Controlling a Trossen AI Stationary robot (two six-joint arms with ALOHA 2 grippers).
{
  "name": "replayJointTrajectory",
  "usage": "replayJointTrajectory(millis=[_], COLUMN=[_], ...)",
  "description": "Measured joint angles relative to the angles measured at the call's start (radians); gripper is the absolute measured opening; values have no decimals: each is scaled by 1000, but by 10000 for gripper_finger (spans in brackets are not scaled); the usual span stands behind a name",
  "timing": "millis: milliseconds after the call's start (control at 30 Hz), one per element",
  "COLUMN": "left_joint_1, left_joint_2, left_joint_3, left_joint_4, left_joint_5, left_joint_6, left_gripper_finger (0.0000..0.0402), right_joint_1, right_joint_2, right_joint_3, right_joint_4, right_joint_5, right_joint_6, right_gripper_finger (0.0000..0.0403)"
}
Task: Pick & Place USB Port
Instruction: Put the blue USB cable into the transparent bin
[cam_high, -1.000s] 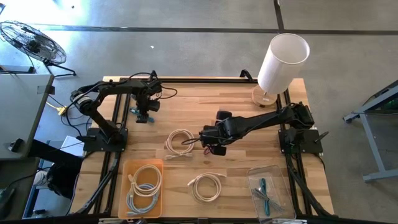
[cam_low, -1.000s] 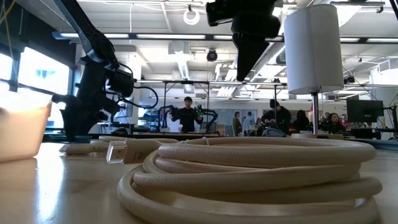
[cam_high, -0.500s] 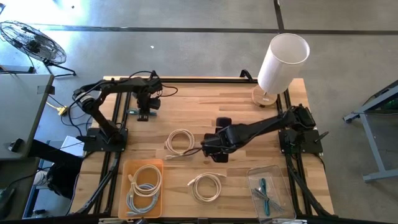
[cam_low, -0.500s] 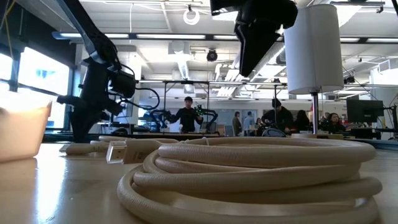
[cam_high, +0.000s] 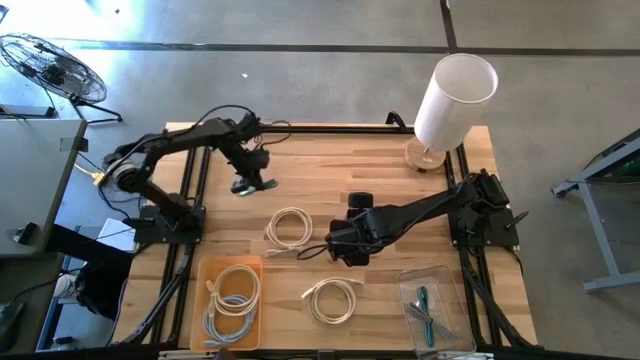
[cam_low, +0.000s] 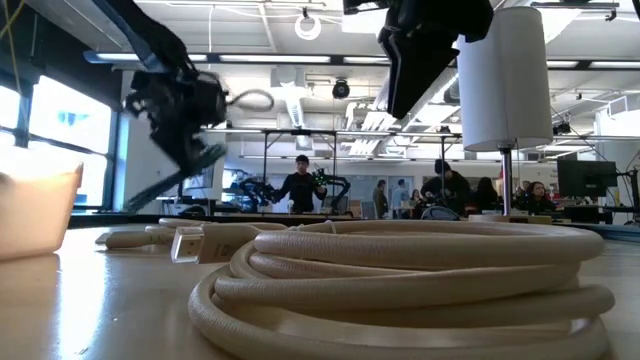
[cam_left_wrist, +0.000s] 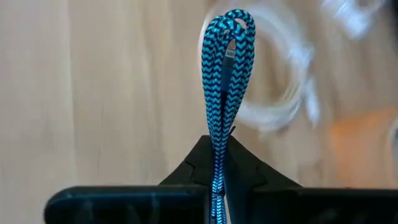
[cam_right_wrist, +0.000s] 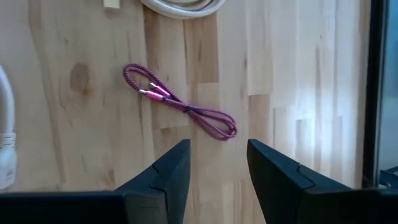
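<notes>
left gripper (cam_left_wrist: 219, 163): clenched on the blue braided cable (cam_left_wrist: 225, 81), raised off the table (cam_high: 400, 180), on the far-left side of the white coil (cam_high: 290, 226).
blue cable vs left gripper: pinched between the two dark fingers; folded loop sticks out past the fingertips, a plug tip visible inside the loop.
blue cable look: blue-and-black zigzag braid, doubled over on itself, strands running side by side.
right gripper (cam_right_wrist: 216, 163): fingers parted, nothing between them, hovering just right of the white coil.
pink cable (cam_right_wrist: 181, 103): lies flat on the wood just ahead of the right gripper's fingers, not touching them; in the high view it's hidden under the arm.
pink cable look: magenta braid, loosely folded, two plug ends near one end, small tie at mid-length.
white coil: cream round cable wound flat, tail with connector trailing toward the orange tray (cam_high: 202, 275).
orange tray: near side of the white coil, to its left; holds coiled white cables (cam_high: 232, 288) and a grey-blue one (cam_high: 222, 325).
second coil (cam_high: 333, 300): cream, loose on the table, near side of the white coil, between the two containers.
clear bin (cam_high: 450, 282): near side and well right of the white coil; holds teal cables (cam_high: 424, 308), count can't tell.
lamp (cam_high: 454, 100): white cylinder shade, far right of the white coil, at the table's far edge.
background: people standing in the room beyond the table, low view.
</notes>
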Motion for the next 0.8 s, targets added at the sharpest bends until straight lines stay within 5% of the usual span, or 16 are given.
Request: replayJointTrajectory(millis=[167, 367, 600, 800], left_joint_1=[-11, -95, -229, -330], left_joint_2=[-113, -195, -185, -180], left_joint_3=[0, 1, 2, 2], left_joint_4=[134, 363, 609, 625], left_joint_5=[261, 400, 399, 316], left_joint_6=[-13, -53, -77, -33], left_gripper_finger=[19, 15, 14, 14], right_joint_1=[-2, -9, -30, -30], right_joint_2=[0, 0, 0, 0], right_joint_3=[0, 0, 0, 0], right_joint_4=[0, 18, 161, 299], right_joint_5=[22, 103, 162, 131], right_joint_6=[-2, -6, -85, -197], right_gripper_finger=[149, 149, 139, 99])
